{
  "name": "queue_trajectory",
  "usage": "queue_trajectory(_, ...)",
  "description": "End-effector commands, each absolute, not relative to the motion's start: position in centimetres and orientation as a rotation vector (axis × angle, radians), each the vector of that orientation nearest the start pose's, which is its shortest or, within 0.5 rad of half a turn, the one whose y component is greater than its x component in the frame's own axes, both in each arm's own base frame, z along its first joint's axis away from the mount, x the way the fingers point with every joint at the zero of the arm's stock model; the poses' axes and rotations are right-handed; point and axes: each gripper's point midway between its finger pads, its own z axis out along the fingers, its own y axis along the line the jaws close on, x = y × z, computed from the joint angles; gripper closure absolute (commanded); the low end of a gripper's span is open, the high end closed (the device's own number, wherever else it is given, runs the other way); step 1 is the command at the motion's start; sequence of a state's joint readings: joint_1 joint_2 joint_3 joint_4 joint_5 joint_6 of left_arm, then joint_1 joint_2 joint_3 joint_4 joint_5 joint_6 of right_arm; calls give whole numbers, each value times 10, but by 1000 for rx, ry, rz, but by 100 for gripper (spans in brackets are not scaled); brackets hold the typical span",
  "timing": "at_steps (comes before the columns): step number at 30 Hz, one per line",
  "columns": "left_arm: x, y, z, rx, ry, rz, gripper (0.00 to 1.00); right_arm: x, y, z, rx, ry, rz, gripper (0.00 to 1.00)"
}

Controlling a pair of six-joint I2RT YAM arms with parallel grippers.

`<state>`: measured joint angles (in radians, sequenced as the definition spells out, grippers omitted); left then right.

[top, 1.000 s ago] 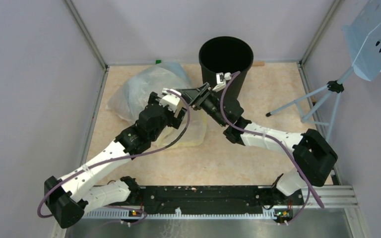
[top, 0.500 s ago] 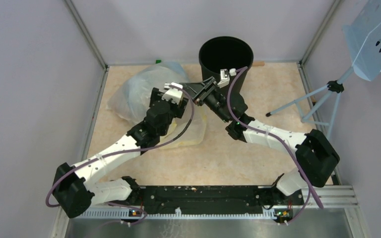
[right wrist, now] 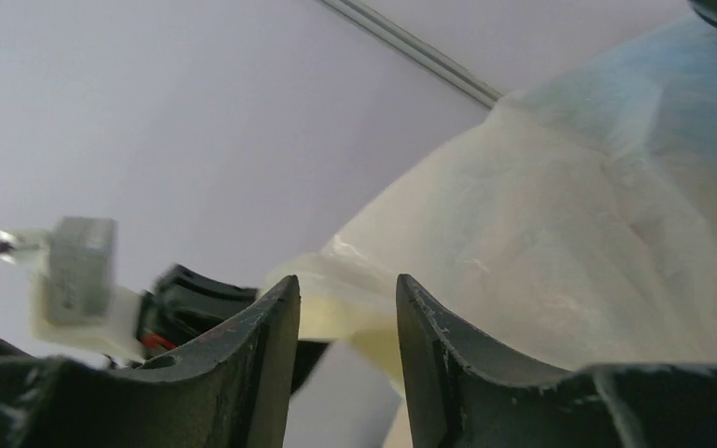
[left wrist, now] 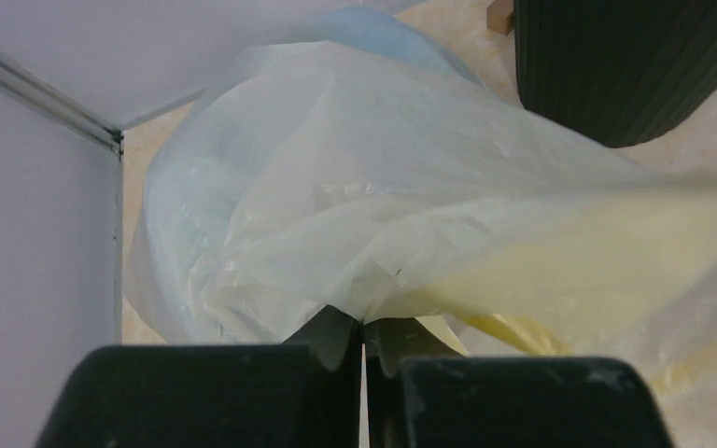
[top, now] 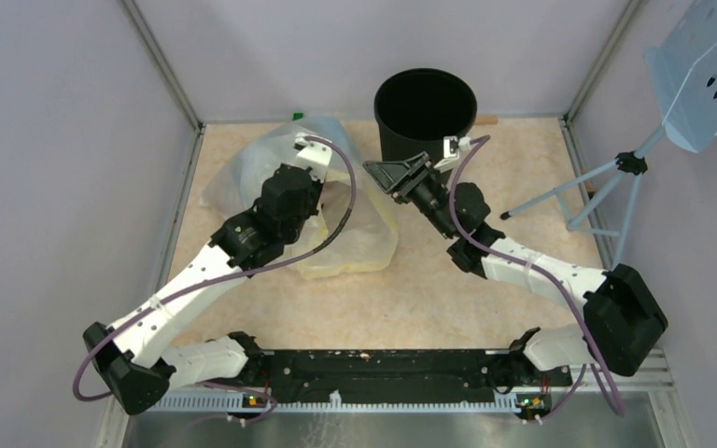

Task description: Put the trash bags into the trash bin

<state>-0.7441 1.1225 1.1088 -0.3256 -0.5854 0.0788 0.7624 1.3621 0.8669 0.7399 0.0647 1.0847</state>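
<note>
The trash bags are thin see-through film, one bluish-white (top: 247,173) and one yellowish (top: 359,238), heaped at the back left of the table. In the left wrist view my left gripper (left wrist: 364,329) is shut on a fold of the pale film (left wrist: 383,215), which stretches off to the right. The black ribbed trash bin (top: 425,112) stands upright at the back centre, also at the top right of the left wrist view (left wrist: 616,65). My right gripper (top: 385,174) hovers in front of the bin, open (right wrist: 341,303), with film just beyond its tips.
A pale blue perforated stand (top: 700,65) on tripod legs (top: 579,196) occupies the right side. Grey enclosure walls with metal corner posts (top: 163,65) close in the table. A small wooden block (top: 487,119) lies by the bin at the back edge.
My left gripper has gone from open to shut on the bag film and moved back left. The right gripper has drawn away to the right, and the yellowish bag now stretches between.
</note>
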Motion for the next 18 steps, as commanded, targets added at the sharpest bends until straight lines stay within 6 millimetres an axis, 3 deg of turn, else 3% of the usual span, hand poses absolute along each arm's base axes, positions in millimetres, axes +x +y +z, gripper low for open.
queue_trajectory(1,290,-152,301,411,1953,17,100,303,317,340,126,1422,1323,56)
queue_trajectory(8,273,-155,291,429,2199,-43,100,252,335,314,-308,1394,1158,58)
queue_trajectory(13,276,-156,286,449,2281,-28,100,221,333,296,-414,1327,1062,61)
queue_trajectory(16,277,-157,290,448,2278,-38,100,213,345,284,-464,1338,1057,72)
queue_trajectory(18,276,-155,293,440,2279,-33,100,217,356,274,-440,1380,1067,92)
